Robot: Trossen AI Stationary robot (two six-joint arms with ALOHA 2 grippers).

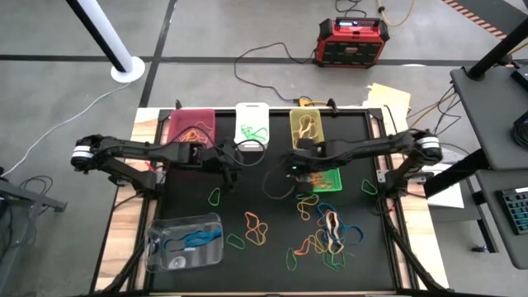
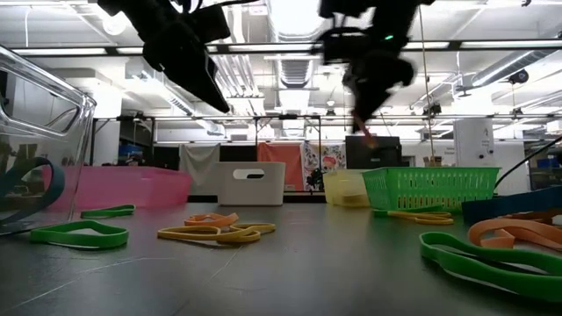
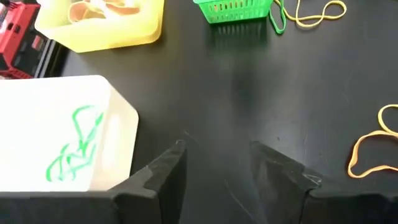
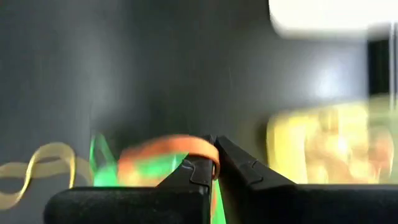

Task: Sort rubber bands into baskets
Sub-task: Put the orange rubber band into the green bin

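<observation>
Right gripper (image 4: 214,163) sits mid-frame in the high view, just above the small green mesh basket (image 1: 323,179) and below the yellow-green basket (image 1: 307,124). Its fingers are pinched together on an orange rubber band (image 4: 168,148), which loops out to one side of the tips.

Left gripper (image 3: 214,165) is left of centre in the high view, just below the white basket (image 3: 59,143). Its fingers stand apart with nothing between them. Green bands already lie in the white basket.

Loose rubber bands (image 1: 326,235) are scattered over the lower centre and lower right of the mat; a blue one is in the clear basket (image 1: 185,241) at lower left.

Risks, as I judge them:
- The hold on the orange band is thin, at the very fingertips; a quick swing could fling it off.
- The dangling loop could snag the mesh rim in passing.
- The two arms are close together mid-table, so crossing paths could make them clash.
</observation>
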